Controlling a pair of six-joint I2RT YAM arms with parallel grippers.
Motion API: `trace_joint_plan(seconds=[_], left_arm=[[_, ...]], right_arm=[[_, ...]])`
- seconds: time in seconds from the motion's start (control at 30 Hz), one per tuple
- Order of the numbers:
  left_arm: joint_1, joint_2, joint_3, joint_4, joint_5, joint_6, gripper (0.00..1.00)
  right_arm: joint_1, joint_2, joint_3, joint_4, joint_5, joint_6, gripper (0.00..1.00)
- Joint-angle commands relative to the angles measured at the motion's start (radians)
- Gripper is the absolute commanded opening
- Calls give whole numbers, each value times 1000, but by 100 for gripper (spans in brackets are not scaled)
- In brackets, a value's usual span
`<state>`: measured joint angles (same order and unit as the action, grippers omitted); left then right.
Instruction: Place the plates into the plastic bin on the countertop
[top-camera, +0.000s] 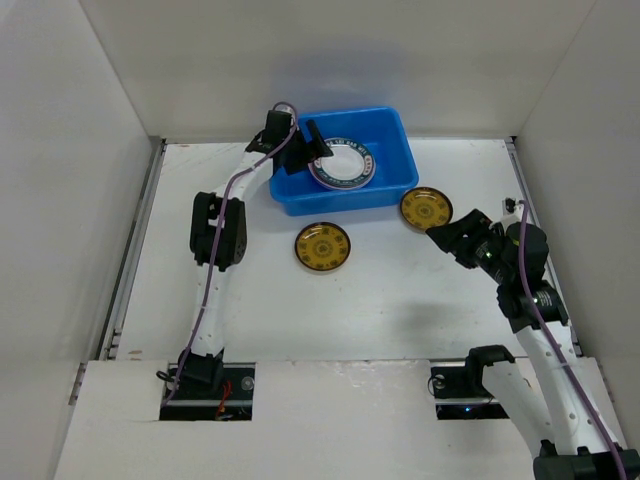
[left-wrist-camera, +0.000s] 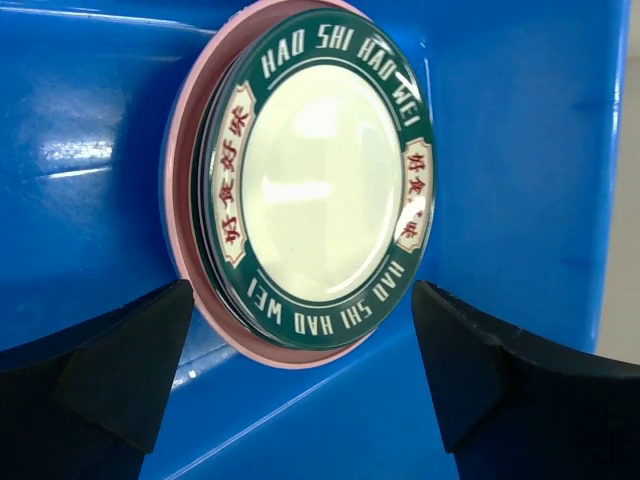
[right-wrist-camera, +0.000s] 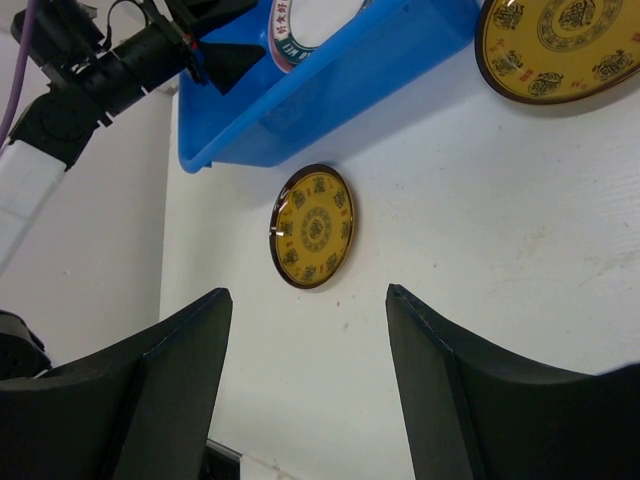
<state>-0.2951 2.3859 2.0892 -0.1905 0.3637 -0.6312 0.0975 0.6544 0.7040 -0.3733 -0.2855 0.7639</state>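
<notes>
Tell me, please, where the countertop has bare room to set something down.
Bare: the countertop stretch between the yellow plates and the arm bases, and the back right corner beside the blue bin. Crowded: along the bin's front, with both plates and the right gripper.

Plain white walls (top-camera: 300, 60) on 3 sides w/ metal rails (top-camera: 132, 250) at base

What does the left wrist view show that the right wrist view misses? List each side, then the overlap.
Left wrist only: the green-rimmed plate's rim lettering, HAO SHI HAO WEI. Right wrist only: the middle yellow-gold plate and the corner yellow-gold plate on the countertop, plus the open right pincer. Both: the blue bin, the green-rimmed plate in it, the pink plate under that, and the open left pincer.
</notes>
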Motion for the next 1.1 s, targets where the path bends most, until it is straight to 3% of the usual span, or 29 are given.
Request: trace_joint_plan(seconds=[0.0,0.23,0.43,0.57,0.73,0.83,1.07], left_arm=[[-17,-103,42,-33,-49,86,93],[-34,-289,-27,-67,-167,224,100],[-29,-558,-213,-67,-264,283,100],[-22,-755,-452,-67,-293,246,100],[-29,-999,-904,-9,-272,119,97],[-19,-1131,-1130,32,-212,13,90],[-23,-1309,-1471,158,-102,-172,59]], right_arm=[[0,-7,2,56,-7,5,69],[8,27,11,102,-4,20,69],[66,96,23,171,-3,40,69],[118,152,26,217,8,49,69],[164,244,37,269,6,75,68],[195,289,55,292,5,83,67],[256,375,106,304,12,83,66]])
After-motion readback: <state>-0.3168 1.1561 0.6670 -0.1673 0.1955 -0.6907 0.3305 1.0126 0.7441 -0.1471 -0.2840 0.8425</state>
